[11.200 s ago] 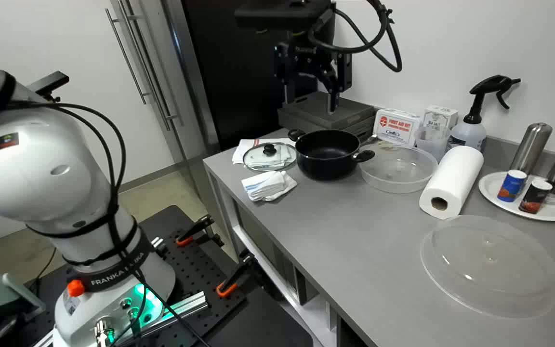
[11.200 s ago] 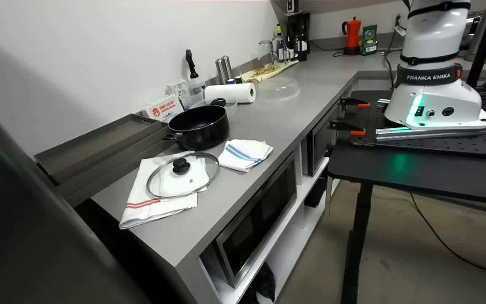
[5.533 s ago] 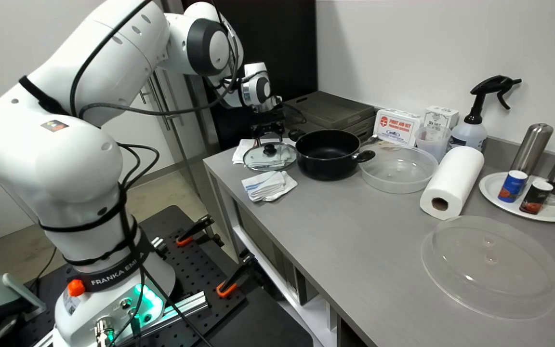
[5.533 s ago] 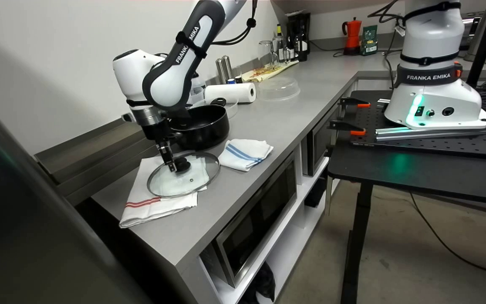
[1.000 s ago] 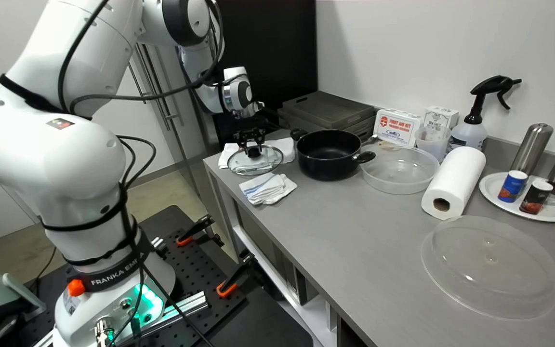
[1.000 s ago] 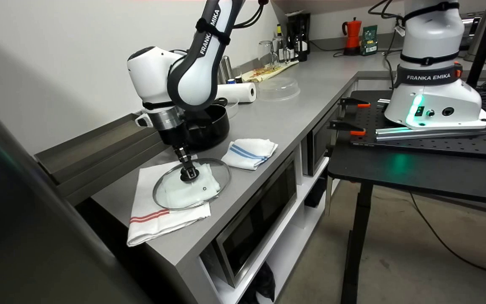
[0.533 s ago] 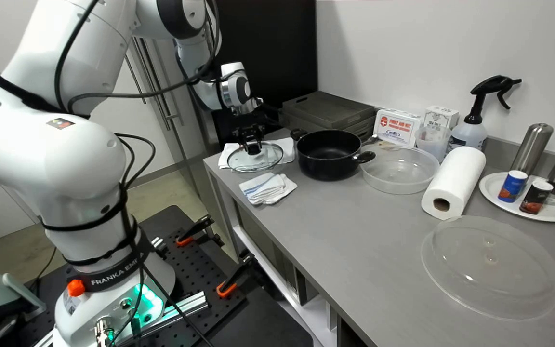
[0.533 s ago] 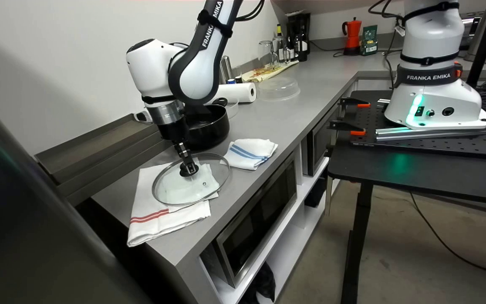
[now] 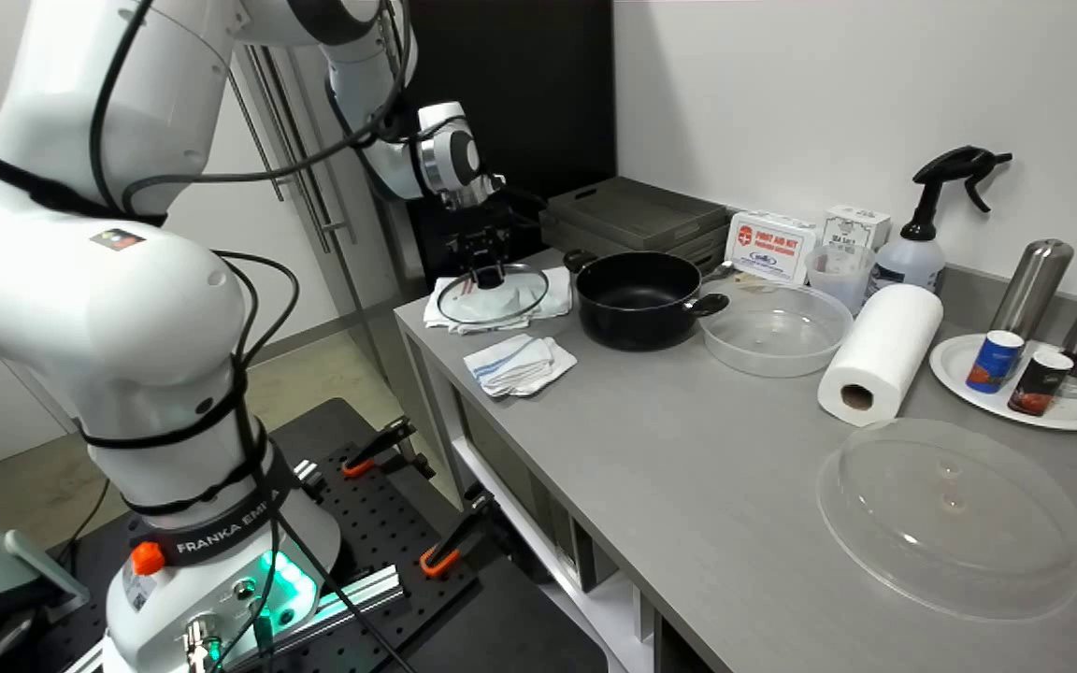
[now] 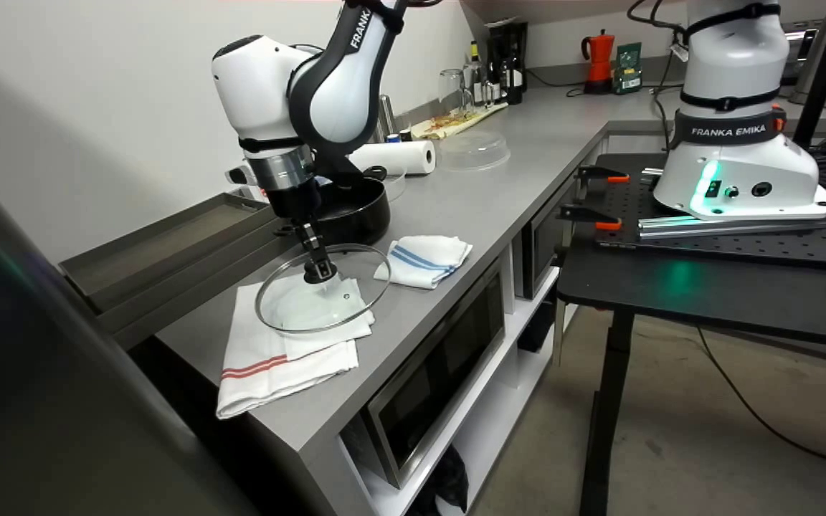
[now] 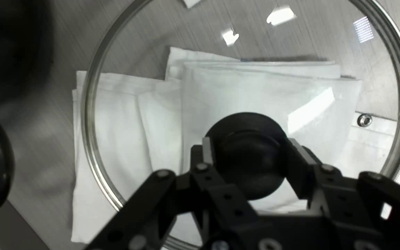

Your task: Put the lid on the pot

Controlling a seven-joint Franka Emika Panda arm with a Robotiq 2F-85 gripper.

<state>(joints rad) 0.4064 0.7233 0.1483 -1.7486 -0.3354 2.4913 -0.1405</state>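
In both exterior views the clear glass lid (image 9: 522,297) with its metal rim hangs a little above a white towel. My gripper (image 10: 320,271) is shut on the lid's dark knob (image 11: 250,184), one finger on each side of it in the wrist view. The lid (image 10: 291,304) looks close to level. Beside it stands the black pot (image 9: 637,322), uncovered, its side handles showing in an exterior view. Part of the pot (image 10: 370,222) is hidden behind my arm, and in the wrist view only a dark blur of the pot (image 11: 9,52) shows at the left.
Below the lid lies the red-striped towel (image 10: 269,387), with a blue-striped towel (image 10: 424,259) near the counter edge. Dark stacked trays (image 9: 637,220) stand behind the pot. A clear shallow dish (image 9: 772,350) and a paper towel roll (image 9: 880,350) lie beyond it.
Earlier the lid lay on the towel with my gripper empty and away from it. The gripper closed on the knob, the lid and towels shifted slightly, and over the last second the lid rose.
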